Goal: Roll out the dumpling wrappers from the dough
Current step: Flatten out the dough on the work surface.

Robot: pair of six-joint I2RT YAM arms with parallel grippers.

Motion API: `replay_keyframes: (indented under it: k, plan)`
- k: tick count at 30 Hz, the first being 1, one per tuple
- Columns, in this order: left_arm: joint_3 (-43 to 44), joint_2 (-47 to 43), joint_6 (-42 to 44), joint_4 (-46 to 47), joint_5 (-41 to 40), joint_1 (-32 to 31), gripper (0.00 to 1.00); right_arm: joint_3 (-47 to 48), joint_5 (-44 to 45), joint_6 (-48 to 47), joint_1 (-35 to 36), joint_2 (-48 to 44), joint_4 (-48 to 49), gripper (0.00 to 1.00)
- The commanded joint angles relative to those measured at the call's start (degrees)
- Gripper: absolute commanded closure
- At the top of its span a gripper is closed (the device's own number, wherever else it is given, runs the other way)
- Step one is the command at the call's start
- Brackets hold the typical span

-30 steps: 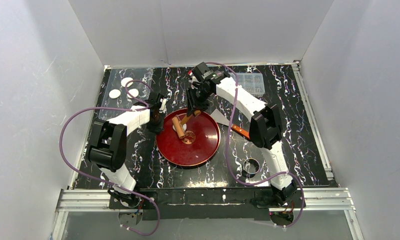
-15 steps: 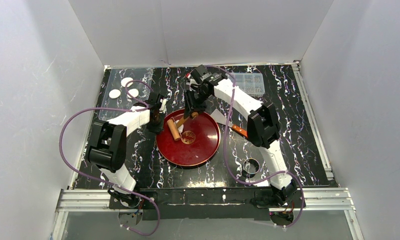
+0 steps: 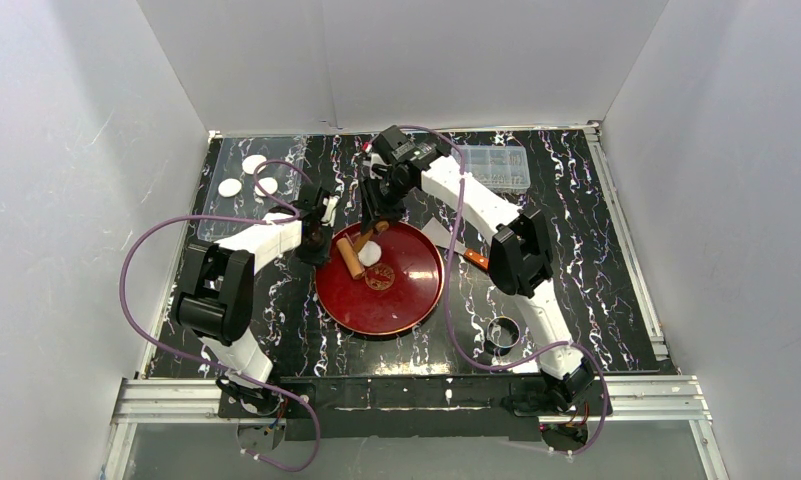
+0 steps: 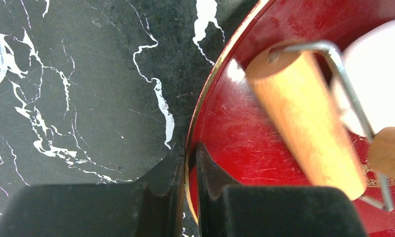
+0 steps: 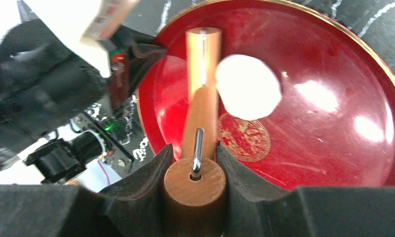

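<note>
The dough (image 3: 371, 253) (image 5: 248, 87) is a flat white piece on the back-left part of the red plate (image 3: 406, 300) (image 5: 333, 123). A wooden roller (image 3: 353, 258) (image 5: 203, 54) (image 4: 304, 123) lies just left of it, touching its edge. My right gripper (image 3: 368, 228) (image 5: 194, 147) is shut on the roller's wooden handle (image 5: 194, 185). My left gripper (image 3: 314, 252) (image 4: 188, 150) is shut on the plate's left rim (image 4: 200, 118), one finger inside and one outside. Three dumpling wrappers (image 3: 255, 163) (image 3: 230, 187) (image 3: 267, 185) lie at the back left.
The wrappers rest on a clear tray (image 3: 216, 215). A clear plastic box (image 3: 501, 165) stands at the back right. An orange-handled scraper (image 3: 481, 262) lies right of the plate. A metal ring cutter (image 3: 503, 332) sits near the front right.
My right arm has swung left with the roller, and the dough now shows uncovered beside it. The left gripper has kept its hold on the rim.
</note>
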Motion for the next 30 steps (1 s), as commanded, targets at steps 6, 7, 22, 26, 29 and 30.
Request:
replay_keyframes:
  k: [6, 7, 22, 26, 29, 30]
  plan:
    - [-2.13, -0.48, 1.14, -1.68, -0.43, -1.42, 1.0, 1.09, -15.46, 6.85, -2.67, -9.15, 8.54, 0.99]
    - [-2.2, -0.47, 1.17, -1.61, -0.44, -1.49, 1.0, 0.0, -15.07, 6.93, -3.14, -9.91, 8.84, 0.99]
    - [-2.59, -1.07, 2.11, -1.01, -1.08, -2.21, 1.0, -6.23, 1.75, -2.16, -5.06, -3.62, -2.94, 0.99]
    - [-2.67, -0.63, 2.2, -0.91, -1.37, -2.21, 1.0, -15.73, 3.96, -3.53, -5.7, -9.1, 0.16, 0.99]
    - [-2.11, -0.47, 2.37, -1.02, -1.39, -2.21, 1.0, -16.51, 3.37, -4.78, -6.85, -10.14, -3.79, 0.99]
    - [-2.02, -0.41, 2.44, -1.09, -1.37, -2.23, 1.0, -16.41, 3.0, -5.06, -7.16, -10.6, -4.71, 0.99]
